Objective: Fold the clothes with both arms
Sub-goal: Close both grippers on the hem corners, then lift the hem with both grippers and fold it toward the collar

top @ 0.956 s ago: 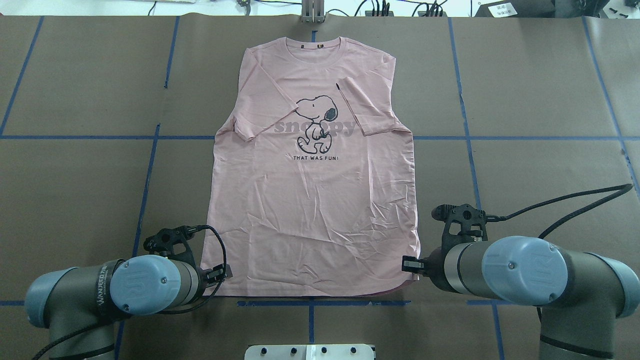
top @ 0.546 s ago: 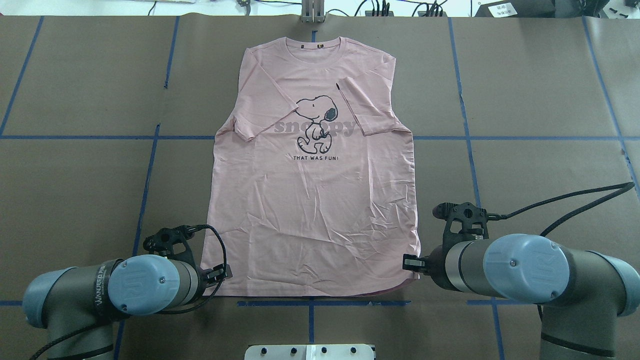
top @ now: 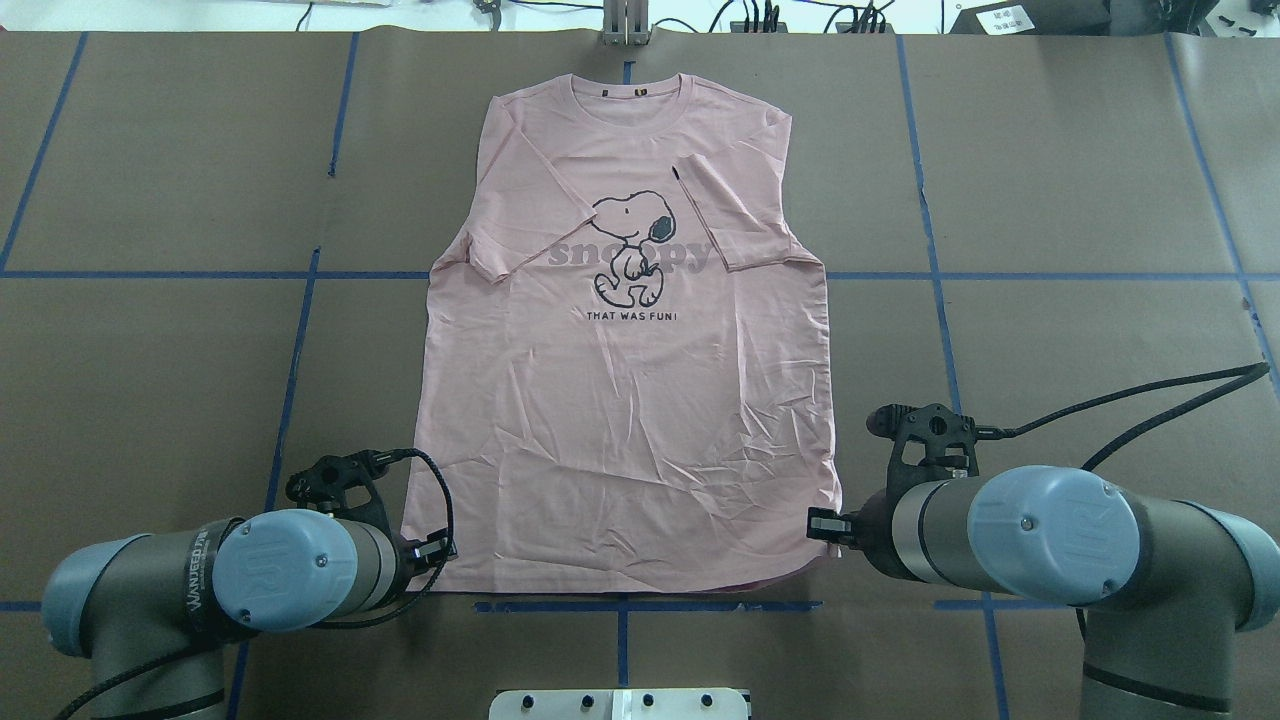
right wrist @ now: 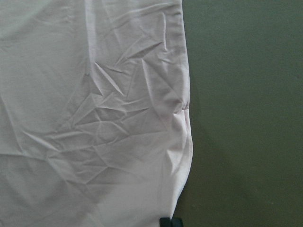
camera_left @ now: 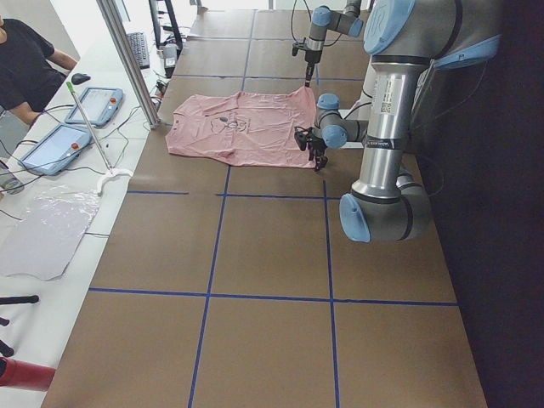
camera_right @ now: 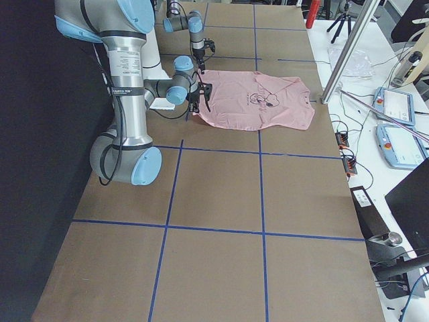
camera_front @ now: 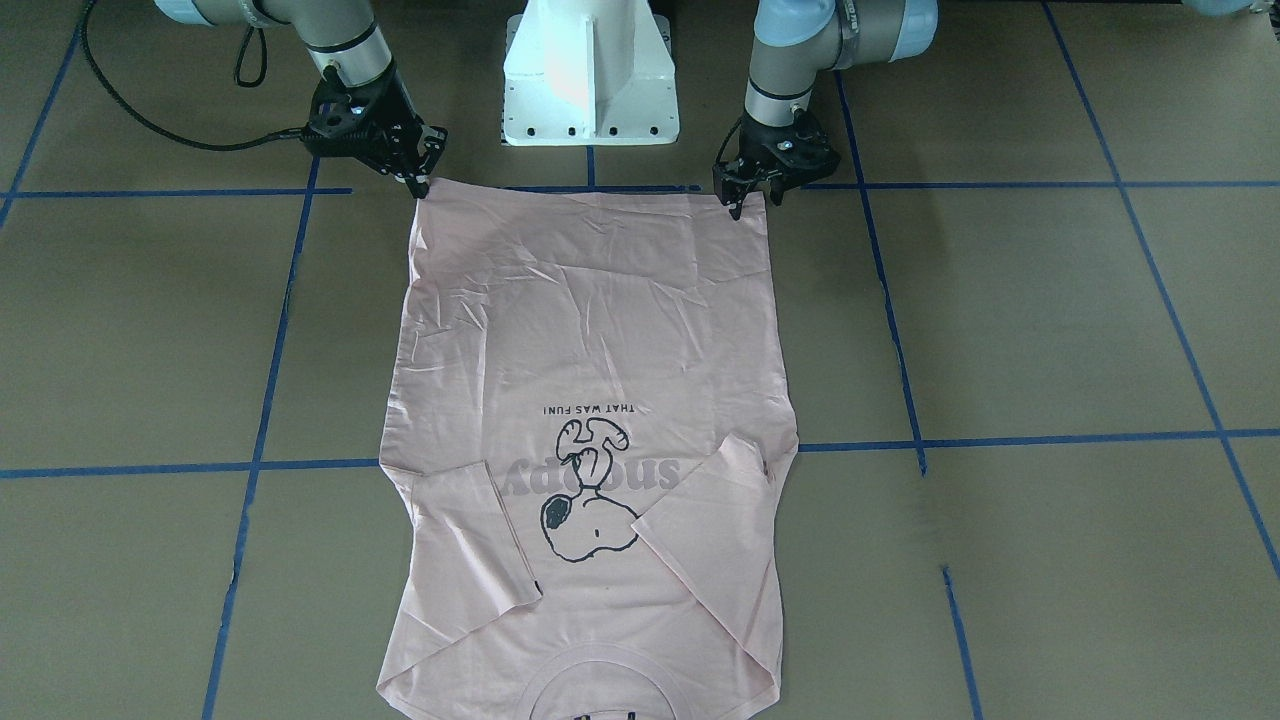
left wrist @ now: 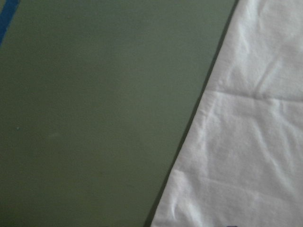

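The pale pink T-shirt [top: 630, 400] lies flat, print up, collar at the far side, both sleeves folded in over the chest. It also shows in the front-facing view [camera_front: 590, 330]. My left gripper [top: 445, 548] is at the hem's near left corner, also seen from the front [camera_front: 748, 200]. My right gripper [top: 815, 523] is at the hem's near right corner [camera_front: 418, 185]. The right one looks shut on the hem; the left one is still open. The right wrist view shows a black fingertip [right wrist: 170, 222] on the shirt's edge [right wrist: 184, 142]. The left wrist view shows only cloth [left wrist: 246, 142] and table.
The brown table [top: 1050, 200] has blue tape lines. The white pedestal base [camera_front: 590, 70] stands between the arms. A metal post [top: 625, 25] stands beyond the collar. An operator [camera_left: 25, 68] and tablets are at a side table.
Both arms have hardly moved. The shirt lies as before.
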Robot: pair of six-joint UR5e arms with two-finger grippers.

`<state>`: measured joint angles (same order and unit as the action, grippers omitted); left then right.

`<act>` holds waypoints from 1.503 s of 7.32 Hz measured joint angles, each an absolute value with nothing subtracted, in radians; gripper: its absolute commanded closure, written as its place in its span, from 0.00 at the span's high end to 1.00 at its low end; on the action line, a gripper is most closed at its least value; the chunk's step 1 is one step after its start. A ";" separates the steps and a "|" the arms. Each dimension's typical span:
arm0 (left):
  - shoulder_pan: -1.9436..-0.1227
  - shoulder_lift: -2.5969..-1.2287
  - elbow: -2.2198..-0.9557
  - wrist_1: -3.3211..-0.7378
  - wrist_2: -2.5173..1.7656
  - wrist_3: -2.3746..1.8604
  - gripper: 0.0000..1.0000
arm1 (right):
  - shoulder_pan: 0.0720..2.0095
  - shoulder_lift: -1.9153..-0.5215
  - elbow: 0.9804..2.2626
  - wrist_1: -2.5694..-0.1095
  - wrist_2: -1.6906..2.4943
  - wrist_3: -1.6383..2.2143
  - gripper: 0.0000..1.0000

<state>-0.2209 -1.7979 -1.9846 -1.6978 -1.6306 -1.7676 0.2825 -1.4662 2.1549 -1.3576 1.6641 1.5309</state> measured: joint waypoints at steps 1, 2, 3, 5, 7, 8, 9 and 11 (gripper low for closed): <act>-0.221 -1.798 -1.989 -1.697 -1.631 -1.767 0.29 | 0.283 -1.466 2.154 -1.358 1.664 1.531 0.00; -0.220 -1.798 -1.991 -1.697 -1.631 -1.767 0.25 | 0.283 -1.466 2.154 -1.358 1.665 1.530 0.00; -0.220 -1.798 -1.992 -1.697 -1.631 -1.767 0.20 | 0.284 -1.466 2.153 -1.358 1.665 1.530 0.00; -0.219 -1.798 -1.995 -1.697 -1.631 -1.767 0.00 | 0.284 -1.466 2.153 -1.358 1.666 1.529 0.00; -0.220 -1.797 -2.018 -1.695 -1.631 -1.767 0.00 | 0.288 -1.466 2.156 -1.358 1.674 1.528 0.00; -0.220 -1.797 -2.049 -1.677 -1.631 -1.766 0.00 | 0.300 -1.469 2.159 -1.358 1.694 1.527 0.00; -0.220 -1.798 -2.100 -1.628 -1.633 -1.766 0.00 | 0.315 -1.472 2.165 -1.358 1.715 1.527 0.00; -0.214 -1.801 -2.191 -1.538 -1.634 -1.767 0.00 | 0.329 -1.484 2.195 -1.362 1.743 1.527 0.00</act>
